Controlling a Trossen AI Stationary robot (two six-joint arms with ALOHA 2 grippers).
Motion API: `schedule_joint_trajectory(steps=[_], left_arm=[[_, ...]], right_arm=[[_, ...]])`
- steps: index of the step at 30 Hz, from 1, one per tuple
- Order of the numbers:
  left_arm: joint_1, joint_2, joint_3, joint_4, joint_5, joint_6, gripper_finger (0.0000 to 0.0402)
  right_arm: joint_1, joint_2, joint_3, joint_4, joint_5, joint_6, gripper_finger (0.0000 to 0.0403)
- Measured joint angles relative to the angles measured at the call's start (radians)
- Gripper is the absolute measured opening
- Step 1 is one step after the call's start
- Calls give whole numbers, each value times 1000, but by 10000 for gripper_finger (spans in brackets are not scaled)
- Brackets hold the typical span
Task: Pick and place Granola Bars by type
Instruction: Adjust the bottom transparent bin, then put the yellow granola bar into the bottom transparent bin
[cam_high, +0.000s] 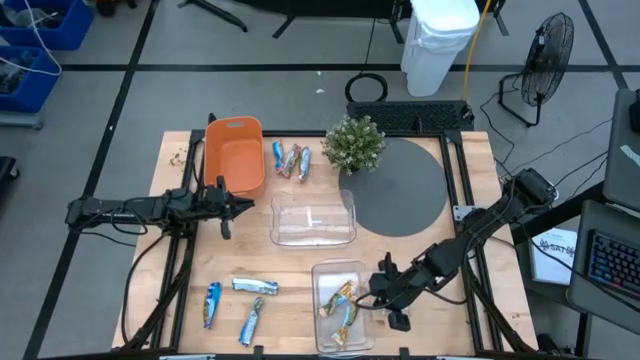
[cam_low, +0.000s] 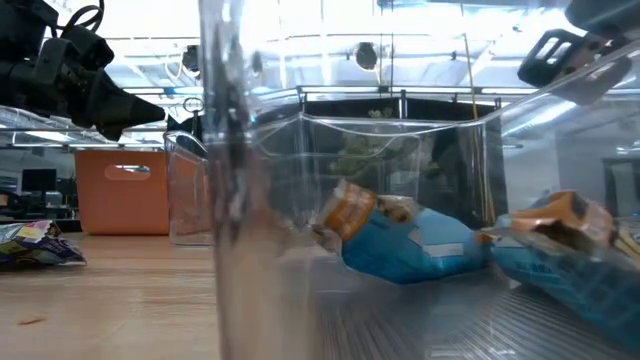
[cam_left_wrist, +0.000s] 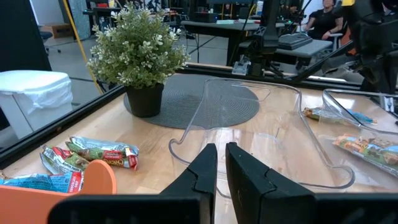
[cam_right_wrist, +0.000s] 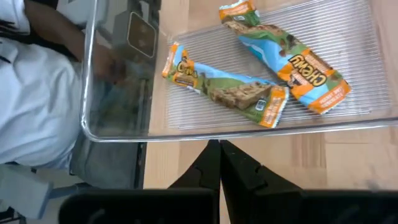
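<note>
Overhead, the left hand (cam_high: 228, 208) hangs at the left side of the surface (cam_high: 180, 300), just below the orange bin (cam_high: 234, 155) and beside the left edge of the middle clear bin (cam_high: 314, 220). Its fingers (cam_left_wrist: 202, 171) stand almost together with only a thin slit between them, and nothing is held. Below it, near the front left corner, three blue-and-silver granola bars (cam_high: 240, 300) lie loose on the wood: one at the far left, one lying crosswise above, one slanted beside it. Further right, between the orange bin and the potted plant (cam_high: 355, 143), a small cluster of bars (cam_high: 290, 160) rests on the surface; the left wrist view shows reddish and green wrappers among them. The middle clear bin lies at the centre, its right end touching the round grey mat (cam_high: 400, 185) on which the plant pot stands at the rim. At the front centre, a second clear bin (cam_high: 325, 272) holds two bars in blue, orange and green wrappers (cam_right_wrist: 249, 68), lying crossed near each other on its ribbed floor. Just right of that bin sits the right hand (cam_high: 392, 297), fingers (cam_right_wrist: 208, 165) pressed fully together and empty, pointing at the bin's wall from outside. A white trash can (cam_high: 440, 35) and a fan (cam_high: 548, 50) stand on the floor beyond the surface.
</note>
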Motion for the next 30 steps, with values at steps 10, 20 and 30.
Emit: schedule_joint_trajectory(steps=[10,20,30], left_arm=[[0,0,0,0,0,0,37],[0,0,0,0,0,0,37],[0,0,0,0,0,0,37]], right_arm=[[2,-2,0,-196,-31,150,0],[2,-4,0,-500,-27,406,0],[2,-4,0,-499,-22,400,64]])
